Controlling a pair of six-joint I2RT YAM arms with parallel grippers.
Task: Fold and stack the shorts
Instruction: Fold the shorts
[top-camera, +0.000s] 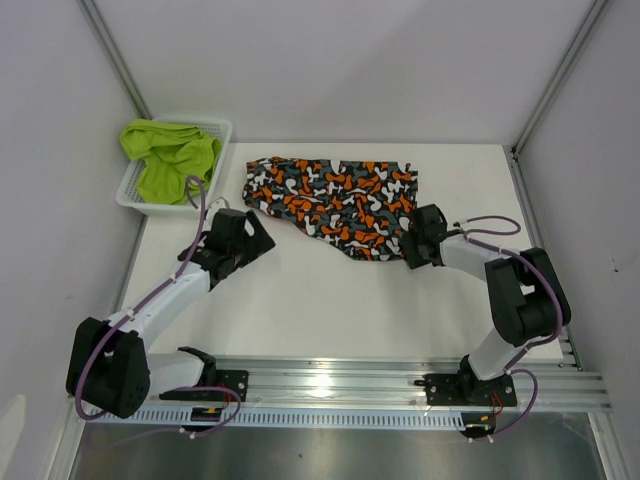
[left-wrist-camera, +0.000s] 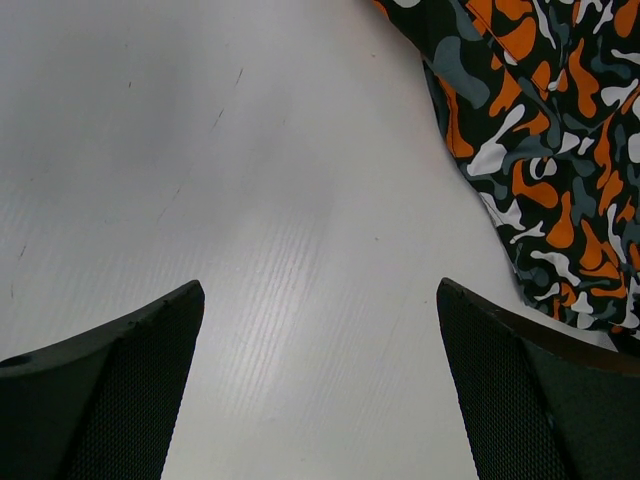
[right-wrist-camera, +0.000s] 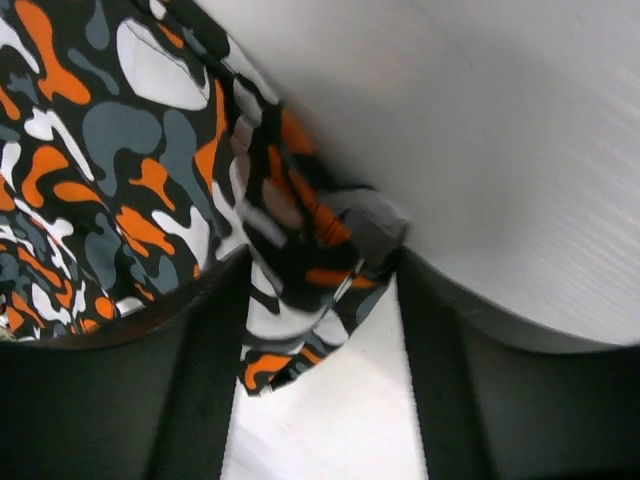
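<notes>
The camouflage shorts (top-camera: 335, 205) lie spread and rumpled at the middle back of the table. My right gripper (top-camera: 411, 250) is at their near right corner. In the right wrist view a bunched corner of the camouflage shorts (right-wrist-camera: 300, 250) sits between the fingers of the right gripper (right-wrist-camera: 318, 262), which stand apart with bare table showing between them lower down. The lime green shorts (top-camera: 170, 155) are heaped in the white basket (top-camera: 224, 130) at the back left. My left gripper (top-camera: 250, 235) hovers wide open over bare table (left-wrist-camera: 320, 290), just left of the camouflage shorts (left-wrist-camera: 540, 130).
The basket stands at the table's back left corner, close behind the left arm. Grey walls and frame posts (top-camera: 115, 60) close in the back and sides. A metal rail (top-camera: 330, 385) with both arm bases runs along the near edge.
</notes>
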